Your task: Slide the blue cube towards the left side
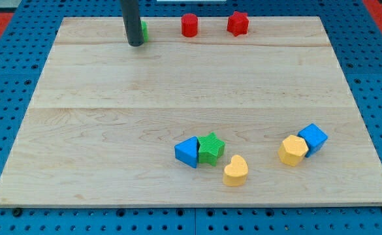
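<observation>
Blue cube (314, 138) touches a yellow block (293, 150) at the bench's (177, 85) right; my tip (136, 44), a plain rod tool without jaws, is far away at top left.

board (112, 98): pale wood, matt, visible grain | blue cube (314, 138): smooth matt plastic look | green star block (211, 147): smooth, matt surface | rod (132, 19): dark, matt

The wooden worktop (112, 85) lies on a blue pegboard (1, 65). Near the view's top stand a red cylinder (189, 25) and a red star (238, 23), apart, and a mostly hidden green block (143, 29). Lower down, a blue prism (187, 152) touches a green star (211, 147); a yellow heart (235, 171) sits just below. A yellow block (293, 150) lies further right.
</observation>
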{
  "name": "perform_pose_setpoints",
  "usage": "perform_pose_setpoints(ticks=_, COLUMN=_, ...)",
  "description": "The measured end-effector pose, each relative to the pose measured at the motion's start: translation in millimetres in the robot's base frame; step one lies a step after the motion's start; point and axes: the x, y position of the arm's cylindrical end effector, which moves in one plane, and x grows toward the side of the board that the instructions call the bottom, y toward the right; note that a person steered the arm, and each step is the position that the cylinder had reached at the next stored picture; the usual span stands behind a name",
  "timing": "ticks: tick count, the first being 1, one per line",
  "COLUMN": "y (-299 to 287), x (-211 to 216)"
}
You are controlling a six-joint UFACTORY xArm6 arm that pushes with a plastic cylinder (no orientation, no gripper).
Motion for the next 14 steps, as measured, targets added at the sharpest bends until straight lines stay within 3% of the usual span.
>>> perform_pose_setpoints(ticks=1, y=7, x=-19)
perform_pose_setpoints(ticks=2, y=20, x=6)
perform_pose_setpoints(ticks=7, y=339, x=144)
perform_pose_setpoints(ticks=8, y=374, x=199)
perform_pose_setpoints(ticks=11, y=373, x=292)
perform_pose_setpoints(ticks=12, y=330, x=288)
perform_pose_setpoints(ticks=14, y=326, x=246)
